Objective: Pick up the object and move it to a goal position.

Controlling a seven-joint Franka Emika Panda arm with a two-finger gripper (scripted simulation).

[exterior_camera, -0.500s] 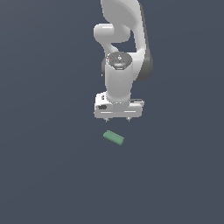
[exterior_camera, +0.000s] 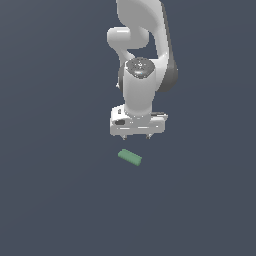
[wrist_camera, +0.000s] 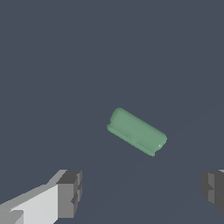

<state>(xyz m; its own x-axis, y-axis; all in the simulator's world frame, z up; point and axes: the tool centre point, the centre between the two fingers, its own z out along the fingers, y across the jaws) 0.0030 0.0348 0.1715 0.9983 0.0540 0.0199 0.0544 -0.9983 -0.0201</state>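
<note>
Dark plain floor, green block (exterior_camera: 130,157) center frame; gripper (exterior_camera: 138,136) above, wide open, empty; angled block could slip sideways.

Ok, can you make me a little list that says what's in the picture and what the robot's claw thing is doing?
thing to pick up: green block, small, flat, lying on the floor
floor: plain dark grey surface
robot: one white arm
gripper: above the block, not touching it
jaws: wide apart, nothing between them
block in the wrist view: whole block shows, lying at a slant to the line between the fingertips
picked up yet: no
</note>
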